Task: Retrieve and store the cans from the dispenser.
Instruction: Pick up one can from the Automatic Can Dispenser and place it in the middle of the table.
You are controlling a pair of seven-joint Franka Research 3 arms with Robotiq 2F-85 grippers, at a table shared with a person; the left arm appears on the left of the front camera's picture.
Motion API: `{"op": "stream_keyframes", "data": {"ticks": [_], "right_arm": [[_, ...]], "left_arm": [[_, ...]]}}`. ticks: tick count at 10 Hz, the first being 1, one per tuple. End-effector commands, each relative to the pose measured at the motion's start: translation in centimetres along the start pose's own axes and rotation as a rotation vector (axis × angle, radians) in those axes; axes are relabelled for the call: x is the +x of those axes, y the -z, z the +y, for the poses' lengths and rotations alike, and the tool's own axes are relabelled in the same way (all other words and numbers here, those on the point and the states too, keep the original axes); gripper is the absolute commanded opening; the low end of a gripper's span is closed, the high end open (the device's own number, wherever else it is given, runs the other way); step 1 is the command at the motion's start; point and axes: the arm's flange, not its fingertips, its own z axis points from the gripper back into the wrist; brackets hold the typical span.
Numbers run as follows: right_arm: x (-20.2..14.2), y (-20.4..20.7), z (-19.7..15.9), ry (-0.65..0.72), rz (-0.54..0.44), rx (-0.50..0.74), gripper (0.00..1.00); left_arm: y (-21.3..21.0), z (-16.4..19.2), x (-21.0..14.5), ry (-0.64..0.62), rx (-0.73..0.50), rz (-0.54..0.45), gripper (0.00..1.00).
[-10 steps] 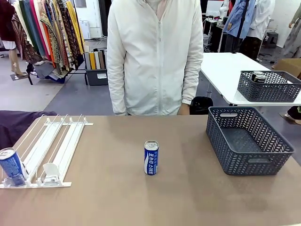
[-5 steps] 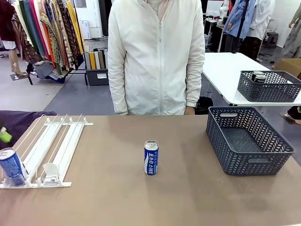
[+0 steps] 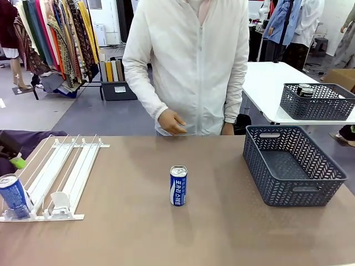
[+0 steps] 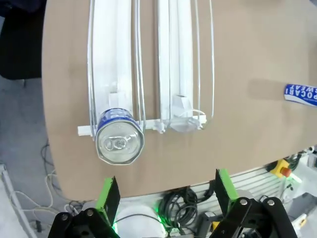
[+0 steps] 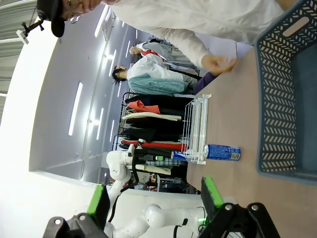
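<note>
Barely begun. Blue can [image 3: 12, 195] at dispenser's [image 3: 83, 163] front lip; second can [image 3: 178, 185] standing mid-table; grey basket [image 3: 302, 194] empty. Left gripper [image 4: 166, 193] spread wide, holding nothing, above the dispenser can. Right gripper [image 5: 154, 198] likewise wide, empty.

**Front view.** Bright, even overhead light; sharp from the table [image 3: 222, 238] to the far background. Shadows soft and short: 1 faint patch on the near side of the middle can [image 3: 178, 186]. No glare.

**Left wrist view.** Bright, slightly flat. Dull sheen on the silver top of the racked can [image 4: 120, 144]. Wide-angle bend: the rails of the dispenser [image 4: 171, 59] bow outward toward the picture edges.

**Right wrist view.** Long ceiling light strips [image 5: 75, 109] burn white and the upper left is washed out. Strong curvature at the edges; the distant background is soft.
</note>
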Motion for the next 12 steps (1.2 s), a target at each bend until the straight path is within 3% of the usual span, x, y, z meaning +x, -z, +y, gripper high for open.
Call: {"op": "stream_keyframes", "data": {"ticks": [1,2,5,8,12], "right_arm": [[0.0,-0.1,0.1,-0.025,0.01,-0.005,1.0],[0.0,-0.1,0.1,-0.025,0.01,-0.005,1.0],[0.0,-0.1,0.1,-0.025,0.01,-0.005,1.0],[0.0,-0.1,0.1,-0.025,0.01,-0.005,1.0],[0.0,-0.1,0.1,-0.025,0.01,-0.005,1.0]], "left_arm": [[0.0,-0.1,0.2,-0.003,0.015,-0.01,1.0],[1.0,-0.1,0.7,0.036,0.2,0.0,1.0],[3.5,-0.3,1.3,0.023,0.367,0.022,1.0],[5.7,0.4,2.0,0.041,0.297,0.125,1.0],[8.5,2.3,2.5,-0.022,0.223,0.163,1.0]]}}
